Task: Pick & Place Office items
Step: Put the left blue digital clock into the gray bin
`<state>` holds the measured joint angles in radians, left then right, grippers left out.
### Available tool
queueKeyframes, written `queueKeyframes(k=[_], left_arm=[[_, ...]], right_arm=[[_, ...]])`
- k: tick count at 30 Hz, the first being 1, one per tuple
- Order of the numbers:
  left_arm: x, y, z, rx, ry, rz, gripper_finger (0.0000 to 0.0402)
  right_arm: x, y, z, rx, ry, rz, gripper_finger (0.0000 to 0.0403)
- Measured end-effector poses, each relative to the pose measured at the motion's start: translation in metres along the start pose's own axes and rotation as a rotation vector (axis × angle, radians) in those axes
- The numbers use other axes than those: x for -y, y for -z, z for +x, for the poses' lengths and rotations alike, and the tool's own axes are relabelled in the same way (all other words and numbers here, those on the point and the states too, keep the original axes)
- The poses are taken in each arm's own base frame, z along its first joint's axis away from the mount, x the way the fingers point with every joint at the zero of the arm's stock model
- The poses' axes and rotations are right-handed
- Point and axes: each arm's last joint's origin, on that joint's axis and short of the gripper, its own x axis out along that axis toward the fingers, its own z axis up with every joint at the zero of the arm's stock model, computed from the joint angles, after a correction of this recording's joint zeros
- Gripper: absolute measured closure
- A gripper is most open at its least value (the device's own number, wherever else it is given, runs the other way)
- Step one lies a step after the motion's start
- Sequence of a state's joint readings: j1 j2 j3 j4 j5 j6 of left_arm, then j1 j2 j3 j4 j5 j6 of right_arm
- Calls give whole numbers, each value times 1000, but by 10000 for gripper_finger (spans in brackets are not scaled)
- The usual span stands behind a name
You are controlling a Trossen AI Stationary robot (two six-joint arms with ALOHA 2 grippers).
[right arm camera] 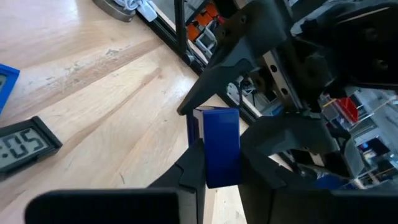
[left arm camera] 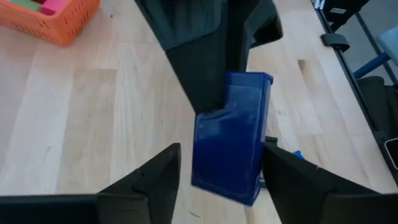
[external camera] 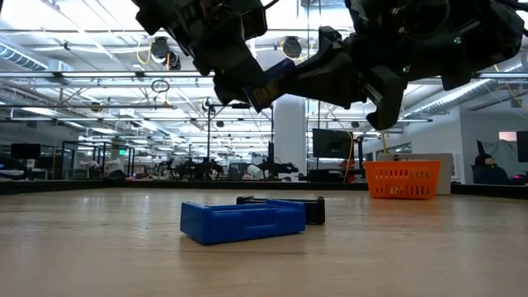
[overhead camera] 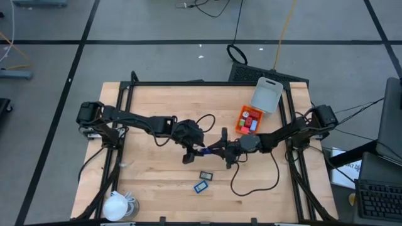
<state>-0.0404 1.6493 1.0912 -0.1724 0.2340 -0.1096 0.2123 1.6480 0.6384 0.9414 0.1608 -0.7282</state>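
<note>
High view: on the wooden bench [overhead camera: 157, 157] both grippers meet mid-air at centre, with two flat rectangles [overhead camera: 203, 181] nearby, an orange basket [overhead camera: 240, 119] behind and a white lump [overhead camera: 116, 206] at the near corner. Low view: a blue flat block [external camera: 243, 221] lies below. Left wrist view: the left gripper [left arm camera: 217, 177] has its fingers spread beside the smooth blue rectangle [left arm camera: 233, 134]. Right wrist view: the right gripper [right arm camera: 222, 165] has its fingers clamped on it.
</note>
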Motion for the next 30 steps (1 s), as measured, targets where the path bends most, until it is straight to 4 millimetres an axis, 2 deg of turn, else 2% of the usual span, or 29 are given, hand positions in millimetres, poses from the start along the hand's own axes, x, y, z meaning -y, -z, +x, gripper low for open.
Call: queueKeyframes(k=[5, 10, 18, 22, 30], left_arm=[[-6, -1, -10, -13, -16, -18, 156], [-8, -1, -35, -45, -43, -23, 139], [16, -16, -86, 148, -22, 211, 131], [17, -4, -100, 243, -39, 258, 131], [-4, 65, -108, 379, -189, 132, 130]], right_arm=[[6, -4, -4, -1, 15, 65, 349], [14, -11, -13, -29, 18, 133, 344], [31, -20, -34, -78, 19, 291, 348], [37, -15, -52, -74, 43, 336, 347], [53, -1, -90, -43, 152, 469, 347]])
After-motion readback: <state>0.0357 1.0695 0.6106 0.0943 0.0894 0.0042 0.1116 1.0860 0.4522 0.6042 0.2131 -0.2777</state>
